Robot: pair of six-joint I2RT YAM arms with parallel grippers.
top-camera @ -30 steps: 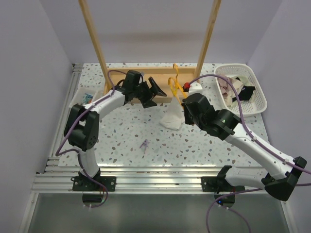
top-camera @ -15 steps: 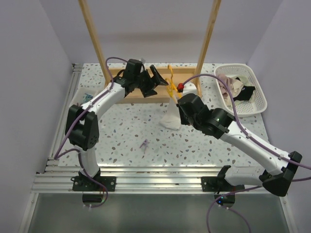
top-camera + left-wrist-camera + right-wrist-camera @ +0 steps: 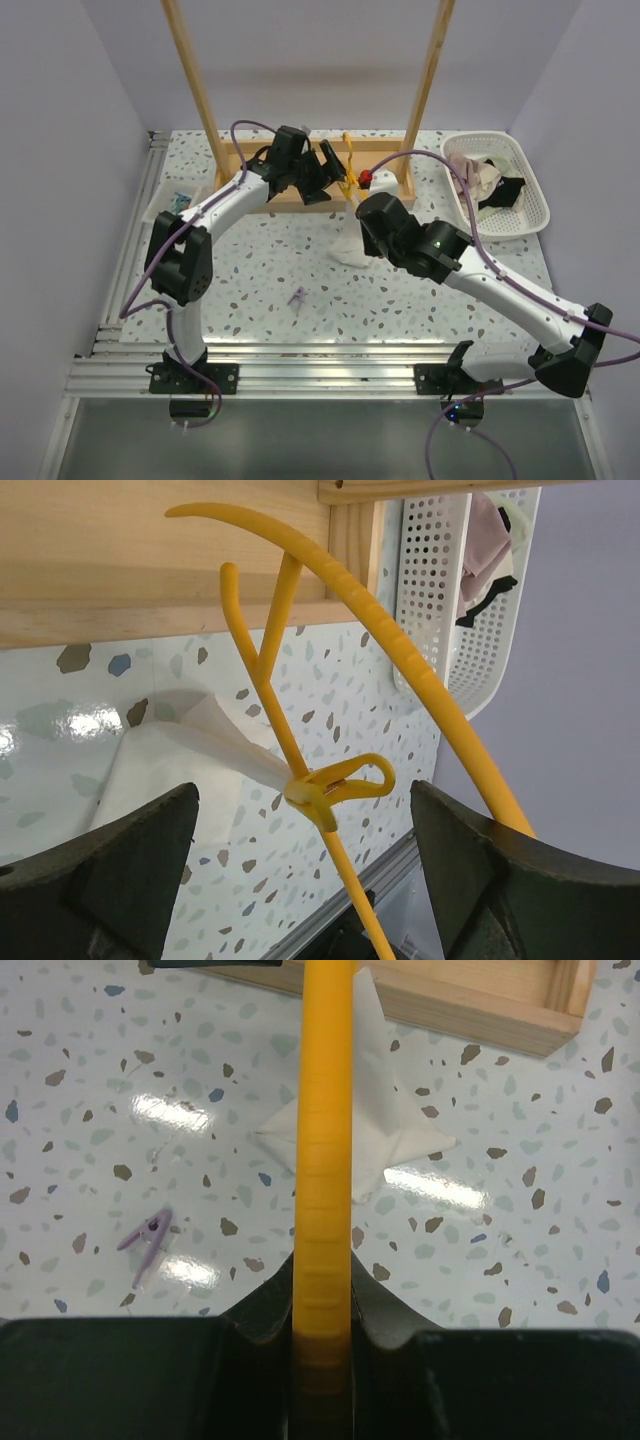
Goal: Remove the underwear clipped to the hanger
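Right tool (image 3: 324, 1312) readable only from its own wrist camera; in the top view the wrist housing covered it. Its fingers (image 3: 268, 1315) pressed on both sides of the yellow hanger (image 3: 325, 1140), clamped tight on the bar. The bar hid the middle of the underwear (image 3: 392, 1125), and its far end ran out of the picture.

Left tool (image 3: 303, 792) was spread wide and held nothing, with one finger (image 3: 110, 870) on either side of the hanger's clip (image 3: 340, 780) and no contact seen. The clip pinched one corner of the underwear. The rest sagged toward the tabletop (image 3: 60, 720), its lower part cut off by that finger. Could not tell whether the hook bore on the wooden rack (image 3: 150, 560).

Pose: left arm stretched forward over the rack's base beam, wrist turned toward the hanger. Right arm reached in on a long diagonal, wrist just in front of the beam. Underwear hung just in front of the rack, partly under the right wrist.

Change over the last second: left tool had risen slightly, still just beside the hanger. Right wrist, hanger and underwear had all shifted slightly left. Purple peg (image 3: 297, 298), farther in front of the rack, and basket (image 3: 432, 590), right of the rack, unchanged.
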